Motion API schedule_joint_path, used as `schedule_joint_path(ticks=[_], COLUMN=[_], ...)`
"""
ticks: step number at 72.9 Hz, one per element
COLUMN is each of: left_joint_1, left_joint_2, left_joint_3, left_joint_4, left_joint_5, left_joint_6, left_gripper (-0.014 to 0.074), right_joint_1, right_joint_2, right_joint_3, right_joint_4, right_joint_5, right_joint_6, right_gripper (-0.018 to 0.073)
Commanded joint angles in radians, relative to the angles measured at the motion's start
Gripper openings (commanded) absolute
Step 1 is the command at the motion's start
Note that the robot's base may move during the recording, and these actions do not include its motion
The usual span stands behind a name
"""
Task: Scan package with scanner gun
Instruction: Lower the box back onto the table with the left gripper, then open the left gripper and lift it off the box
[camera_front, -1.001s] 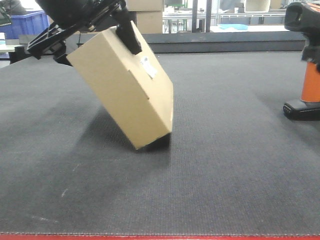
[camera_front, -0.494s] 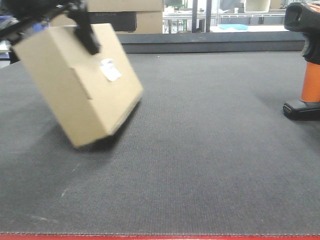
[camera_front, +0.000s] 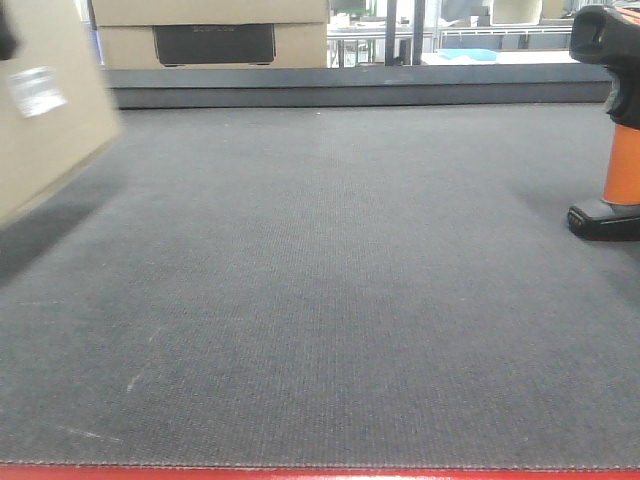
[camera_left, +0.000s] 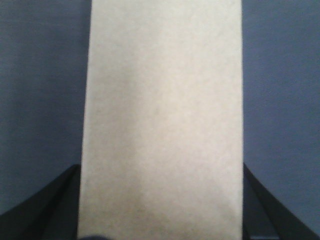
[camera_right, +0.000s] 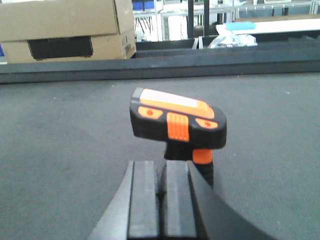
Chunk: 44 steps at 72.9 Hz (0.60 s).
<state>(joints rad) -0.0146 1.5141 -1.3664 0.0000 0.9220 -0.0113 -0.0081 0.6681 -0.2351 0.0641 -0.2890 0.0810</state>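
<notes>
Package (camera_front: 45, 110), clamped in the left gripper (camera_left: 160, 220), has swung to the far left edge, label (camera_front: 36, 90) still showing. Right gripper (camera_right: 161, 200), shut and empty, moves in front of the standing scanner gun (camera_right: 177, 125); scan pending.

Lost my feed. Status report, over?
Left gripper shut on package, at frame's left edge. Right gripper shut, empty, in front of scanner gun. Scanner upright on mat, nothing between.
</notes>
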Motion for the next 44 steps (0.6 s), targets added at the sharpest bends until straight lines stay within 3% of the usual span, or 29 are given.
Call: schedule_joint_path(ticks=[1,18,44], left_joint_1=[0.003,0.015,0.022], left_joint_2=[-0.011,-0.011,-0.003], left_joint_3=[0.0,0.03,0.105], left_joint_4=[0.015,0.032,0.0], left_joint_5=[-0.002,-0.09,-0.124], left_joint_6=[0.041,0.04,0.038], left_gripper=[-0.0111,-0.0111,-0.0111], right_joint_1=[0.0,0.0,0.0], right_joint_2=[-0.033,-0.052,-0.052], right_joint_3=[0.005,0.005,0.005], right_joint_4=[-0.006,-0.006,-0.006], right_joint_5=[0.024,0.032,0.038], right_joint_6=[-0.004,-0.004,-0.004], right_gripper=[-0.0167,-0.0167,-0.0167])
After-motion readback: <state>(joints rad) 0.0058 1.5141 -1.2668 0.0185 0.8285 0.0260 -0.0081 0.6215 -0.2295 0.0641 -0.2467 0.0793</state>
